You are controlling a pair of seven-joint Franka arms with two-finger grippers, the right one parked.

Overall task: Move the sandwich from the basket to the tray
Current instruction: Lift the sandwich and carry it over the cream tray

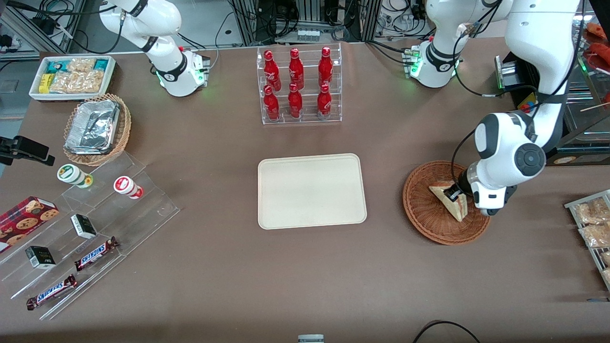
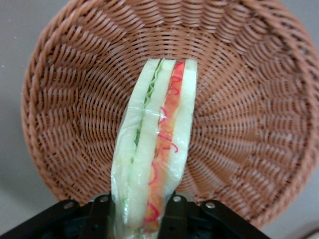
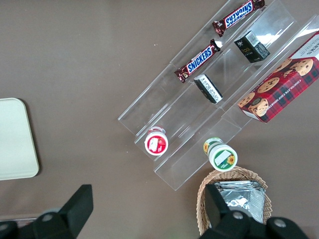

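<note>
Sandwich (image 1: 449, 199) transfer hinges on where the tray (image 1: 312, 190) lies from the load: the cream tray sits at the middle of the table, well apart from the basket (image 1: 431, 221), which rests toward the working arm's end, about level with the tray. So the carry would run sideways along the table toward the parked arm's end, once the wedge is raised above the wicker rim.

In the wrist view, the basket (image 2: 239, 99) fills the frame with the sandwich (image 2: 157, 144) standing on edge inside it, its long axis running straight away from the gripper (image 2: 142, 216). The fingers (image 2: 175, 214) stand on either flank of the wedge and are pressed against its wrapped bread faces, clamping the near end. Whether the sandwich's tip touches the basket floor cannot be told.
</note>
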